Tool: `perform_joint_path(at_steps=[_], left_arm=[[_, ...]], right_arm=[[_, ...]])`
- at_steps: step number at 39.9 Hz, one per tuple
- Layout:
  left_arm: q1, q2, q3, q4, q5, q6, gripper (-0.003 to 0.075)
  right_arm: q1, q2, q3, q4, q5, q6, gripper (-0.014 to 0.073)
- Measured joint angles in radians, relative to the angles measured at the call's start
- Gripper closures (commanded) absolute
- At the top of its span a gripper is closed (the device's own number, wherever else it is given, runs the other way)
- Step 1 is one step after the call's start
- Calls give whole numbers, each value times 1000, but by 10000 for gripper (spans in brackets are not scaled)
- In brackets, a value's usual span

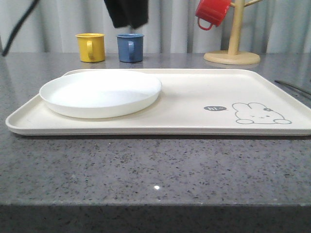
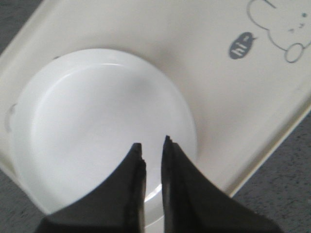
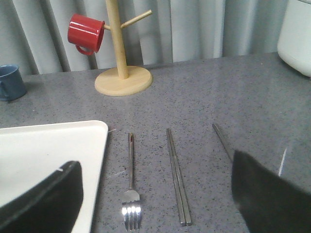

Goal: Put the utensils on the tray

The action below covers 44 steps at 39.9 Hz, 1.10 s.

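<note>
The tray (image 1: 194, 104) lies on the grey table (image 1: 155, 170), long side toward the camera in the front view, with the rabbit drawing (image 1: 261, 114) and "hi" bubble (image 1: 215, 108) near its right front corner. A plate (image 1: 100, 93) sits on the tray's left half, holding nothing.

The left claw (image 2: 152, 144) hangs above the plate's near rim. Its two dark fingers (image 2: 137, 160) stand almost together, a thin slit between them, and grip nothing.

The utensils lie on the table just beside the tray's right edge, not on it. In the right wrist view the fork (image 3: 131, 194) is nearest the tray, close to but apart from its rim, with the tines pointing toward the camera. The chopsticks (image 3: 178, 177) lie side by side next to it, roughly parallel to the fork. Beyond them a third thin metal handle (image 3: 222, 141) runs under the dark finger; it is probably the spoon, though its bowl is hidden.

The right claw (image 3: 155, 194) is spread wide, its fingers (image 3: 48, 199) at either side of the view, one over the tray corner and one over the table, the fork and chopsticks showing between them. It holds nothing.

At the back stand a yellow mug (image 1: 91, 47) and a blue mug (image 1: 130, 47), and a red mug (image 1: 212, 12) hangs on a wooden stand (image 1: 233, 48).
</note>
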Motion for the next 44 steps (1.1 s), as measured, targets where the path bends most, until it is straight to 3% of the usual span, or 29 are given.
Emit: perform_joint_path(at_steps=[13,19,33,44], left_arm=[[348,-240,238,-6,-12,-11,738],[473,-417,458,-64,-175,-11,738],[496,-938,1052,-87,-701,-12,738],[496,-1385,1338,-87,-801,-12,738]], right_arm=[[0,0,0,0,0,0,-48],[0,0,0,0,2,0,-48],[0,0,0,0,2,0,-48],[0,0,0,0,2,0,-48]])
